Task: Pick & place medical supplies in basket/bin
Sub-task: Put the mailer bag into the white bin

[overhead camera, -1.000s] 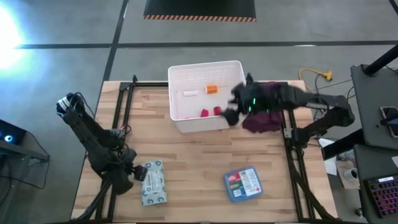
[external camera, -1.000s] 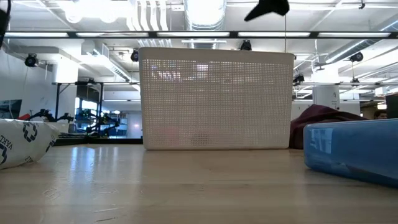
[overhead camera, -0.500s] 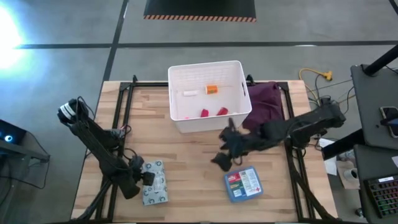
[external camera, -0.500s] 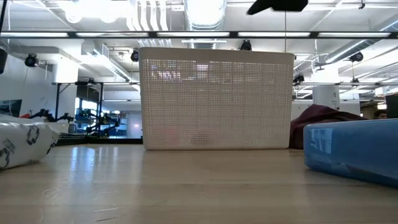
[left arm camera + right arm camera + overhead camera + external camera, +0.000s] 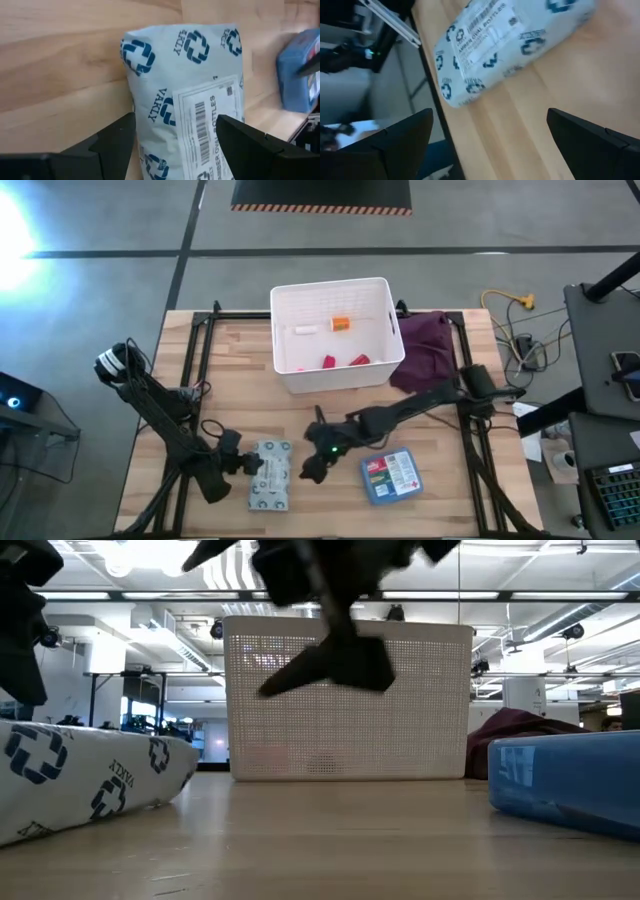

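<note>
The grey-green soft packet lies on the table's near-left part, long axis running near-to-far. The left gripper is above its left side, fingers apart, seemingly unclamped; the right gripper hovers alongside, also spread.

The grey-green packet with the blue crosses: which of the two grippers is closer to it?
Left. The left gripper has its open fingers above the soft packet's left side. The right gripper hovers open just beside the packet, toward the blue box.
</note>
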Tool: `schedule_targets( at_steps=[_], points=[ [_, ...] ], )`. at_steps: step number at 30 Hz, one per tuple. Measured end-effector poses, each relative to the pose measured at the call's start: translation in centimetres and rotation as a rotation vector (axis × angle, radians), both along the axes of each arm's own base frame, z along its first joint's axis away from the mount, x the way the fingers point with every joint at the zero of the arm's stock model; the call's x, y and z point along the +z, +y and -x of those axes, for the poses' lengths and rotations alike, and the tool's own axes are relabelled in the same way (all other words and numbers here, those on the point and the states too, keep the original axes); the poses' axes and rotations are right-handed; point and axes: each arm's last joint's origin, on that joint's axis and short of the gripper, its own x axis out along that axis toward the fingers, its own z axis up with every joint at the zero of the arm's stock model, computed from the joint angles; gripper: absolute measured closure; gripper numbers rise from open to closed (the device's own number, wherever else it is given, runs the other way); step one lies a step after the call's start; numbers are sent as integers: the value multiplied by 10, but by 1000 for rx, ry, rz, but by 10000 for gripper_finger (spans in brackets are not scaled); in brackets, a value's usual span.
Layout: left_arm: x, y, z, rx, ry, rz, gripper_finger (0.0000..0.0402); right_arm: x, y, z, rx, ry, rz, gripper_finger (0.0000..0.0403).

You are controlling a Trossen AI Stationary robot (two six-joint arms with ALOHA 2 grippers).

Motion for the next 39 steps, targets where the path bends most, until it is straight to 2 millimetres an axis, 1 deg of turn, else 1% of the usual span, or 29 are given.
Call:
schedule_targets(
  at_steps=[4, 7, 9, 13, 16, 18, 22, 26, 33, 39],
  points=[
    [-5, 0, 0, -1, -10, 7, 146, -36, 0, -19, -20, -6, -114, 22],
    [-9, -5, -2, -28, -12, 29, 146, -53, 2, -26, -58, -4, -175, 22],
    [-14, -7, -2, -54, 18, 32, 146, -58, 4, -31, -66, -9, -193, 22],
    [-21, -13, -5, -65, 14, 48, 146, -71, 7, -36, -77, 9, -189, 22],
    [-27, -19, -9, -64, -8, 63, 146, -73, 6, -42, -94, -9, -182, 22],
    [-31, -21, -11, -59, -22, 56, 146, -78, 4, -47, -101, -6, -184, 22],
    [-34, -25, -16, -18, -105, 49, 146, -79, 5, -52, -100, -20, -179, 22],
    [-34, -22, -19, 24, -151, 10, 146, -76, 5, -56, -79, -46, -161, 22],
    [-33, -23, -20, 15, -176, -7, 146, -55, 5, -61, -49, -117, -138, 22],
    [-29, -24, -24, 45, -249, -18, 146, -49, 5, -63, -44, -145, -140, 27]
  ],
)
